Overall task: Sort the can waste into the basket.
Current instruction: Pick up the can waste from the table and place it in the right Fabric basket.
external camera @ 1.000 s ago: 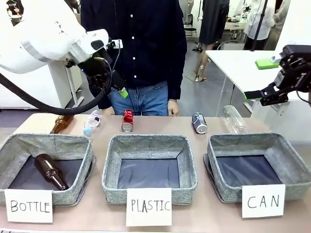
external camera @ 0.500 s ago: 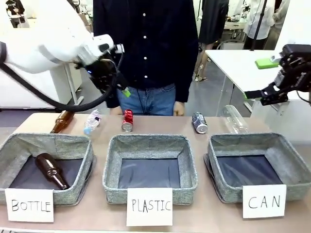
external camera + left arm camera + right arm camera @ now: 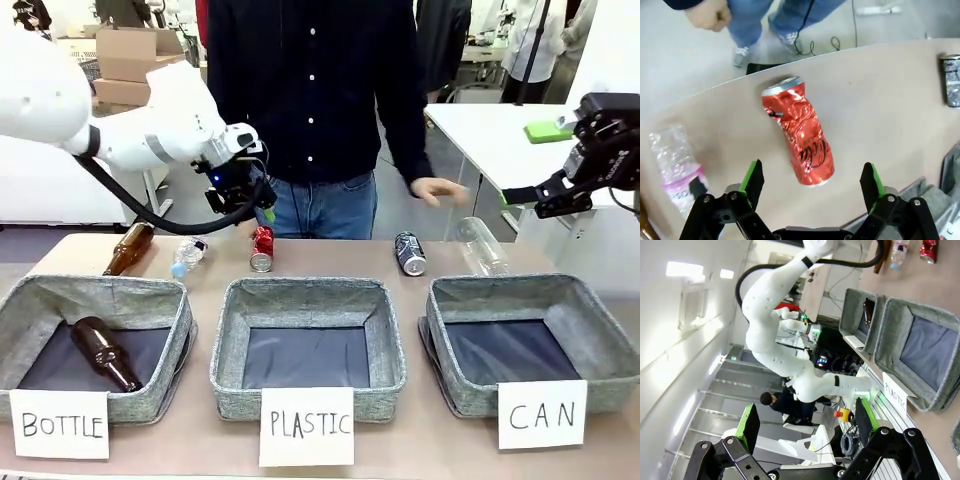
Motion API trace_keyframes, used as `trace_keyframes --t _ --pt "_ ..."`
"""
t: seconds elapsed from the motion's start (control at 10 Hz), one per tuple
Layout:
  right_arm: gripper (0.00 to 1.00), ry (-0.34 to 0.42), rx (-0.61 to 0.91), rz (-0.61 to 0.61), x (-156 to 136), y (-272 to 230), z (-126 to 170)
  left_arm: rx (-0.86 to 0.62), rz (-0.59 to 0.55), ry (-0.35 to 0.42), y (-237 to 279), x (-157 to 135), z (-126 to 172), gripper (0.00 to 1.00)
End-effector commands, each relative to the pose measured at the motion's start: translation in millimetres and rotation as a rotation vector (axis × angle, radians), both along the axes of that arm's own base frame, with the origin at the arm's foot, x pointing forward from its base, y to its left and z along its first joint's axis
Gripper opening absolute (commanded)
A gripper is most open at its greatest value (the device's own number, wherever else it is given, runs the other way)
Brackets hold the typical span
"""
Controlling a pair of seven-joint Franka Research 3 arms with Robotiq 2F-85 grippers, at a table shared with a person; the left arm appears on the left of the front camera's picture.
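**Left jaws over red can, no contact**

My left jaws are released, spread wide above the red can point(image 3: 262, 248). It lies on the tabletop point(image 3: 340, 258) just behind the PLASTIC basket point(image 3: 308, 290). Through my left wrist camera the red can point(image 3: 800, 137) lies tilted and dented between my green pads point(image 3: 751, 178), touching neither. The dark can point(image 3: 409, 252) lies further right on the tabletop, near a clear bottle point(image 3: 483, 245). Both cans are outside the CAN basket point(image 3: 520, 287), which stands at front right. My right jaws are released too, grasping nothing, raised past the tabletop's right edge. A person's hand point(image 3: 437, 190) is held out above the far edge.
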State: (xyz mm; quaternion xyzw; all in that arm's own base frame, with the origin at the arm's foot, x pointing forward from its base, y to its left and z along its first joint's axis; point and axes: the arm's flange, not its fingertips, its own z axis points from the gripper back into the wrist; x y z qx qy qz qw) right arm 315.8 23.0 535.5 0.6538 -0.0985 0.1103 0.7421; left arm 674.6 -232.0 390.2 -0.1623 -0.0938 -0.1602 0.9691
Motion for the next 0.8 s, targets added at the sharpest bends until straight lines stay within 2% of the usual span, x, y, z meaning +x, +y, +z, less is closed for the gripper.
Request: trace_keyframes --t 0.0,0.3,0.4,0.7 --pt "1.0 -0.027 0.026 -0.002 2.6 2.4 1.4 0.028 0.031 0.075 -17.1 19.4 -22.5 1.0" --pt "1.0 -0.027 0.026 -0.002 2.6 2.4 1.4 0.112 0.113 0.093 -19.2 28.4 -62.0 1.0" --pt "1.0 -0.027 0.026 -0.002 2.6 2.4 1.4 0.139 0.144 0.069 -20.0 28.5 -68.7 1.0" --pt "1.0 -0.027 0.026 -0.002 2.6 2.4 1.4 0.149 0.141 0.047 -28.0 26.7 -75.7 1.0"
